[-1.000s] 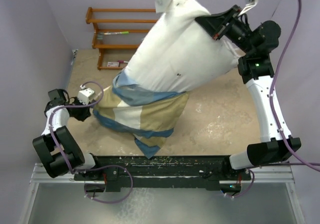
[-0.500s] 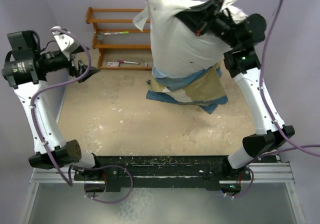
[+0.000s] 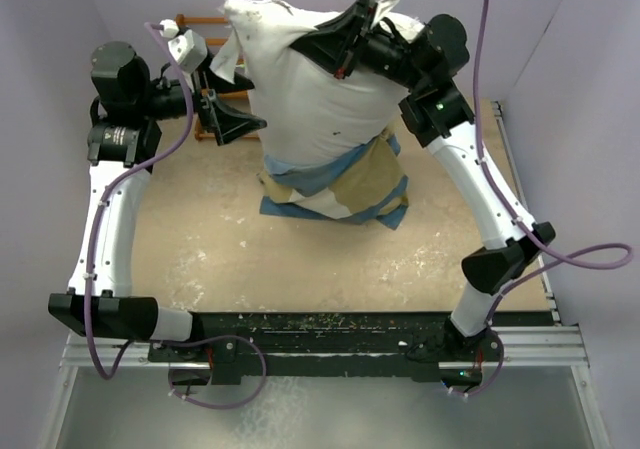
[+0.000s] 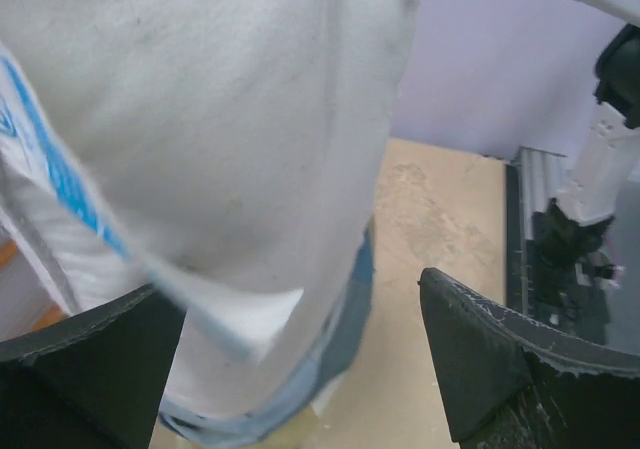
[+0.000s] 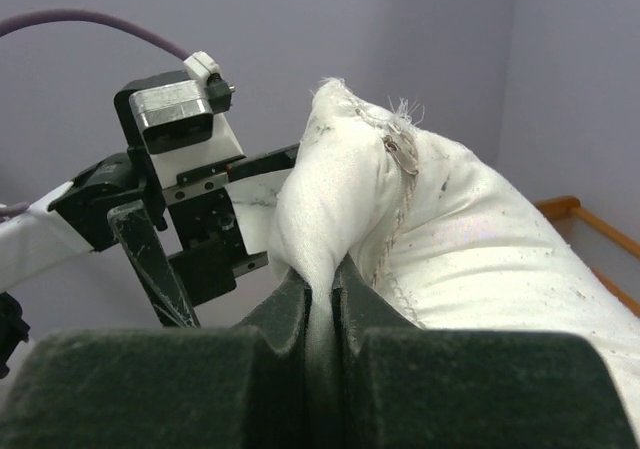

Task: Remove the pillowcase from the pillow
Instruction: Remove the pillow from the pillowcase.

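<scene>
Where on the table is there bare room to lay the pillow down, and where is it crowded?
Bare table lies between the pillowcase and the arm bases, and leftward to the left arm. Crowded: the far middle, where the pillow hangs from the right gripper, the open left gripper beside it.

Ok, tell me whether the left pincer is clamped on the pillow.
No, the left pincer stands wide open, its jaws well apart, with the white pillow unclamped in front of it.
</scene>
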Available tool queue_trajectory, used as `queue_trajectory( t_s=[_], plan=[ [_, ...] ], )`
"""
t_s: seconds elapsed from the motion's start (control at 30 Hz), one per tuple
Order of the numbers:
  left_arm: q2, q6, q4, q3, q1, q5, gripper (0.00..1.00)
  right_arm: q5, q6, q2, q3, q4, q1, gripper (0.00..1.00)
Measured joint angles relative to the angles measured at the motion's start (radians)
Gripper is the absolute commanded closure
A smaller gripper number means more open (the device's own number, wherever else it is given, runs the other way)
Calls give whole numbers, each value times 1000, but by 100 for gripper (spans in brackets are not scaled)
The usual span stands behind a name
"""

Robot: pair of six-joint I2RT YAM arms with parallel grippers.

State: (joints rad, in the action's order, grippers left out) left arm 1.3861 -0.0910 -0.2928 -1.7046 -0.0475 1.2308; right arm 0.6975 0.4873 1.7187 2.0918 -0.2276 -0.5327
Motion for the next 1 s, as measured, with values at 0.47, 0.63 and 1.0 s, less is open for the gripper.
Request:
queue_trajectory(
  t_s=[0.47,0.63,1.0],
  plan=[
    [-30,75,-6,-26,77,-145,0,-49,-13,76,106,18,-71,100],
    [-26,-6,54,-9,261,-102,0,-17,-8,48,63,-6,-89,100],
    [7,-250,233,33,79,100,0,50,10,48,63,-23,-97,100]
  ],
)
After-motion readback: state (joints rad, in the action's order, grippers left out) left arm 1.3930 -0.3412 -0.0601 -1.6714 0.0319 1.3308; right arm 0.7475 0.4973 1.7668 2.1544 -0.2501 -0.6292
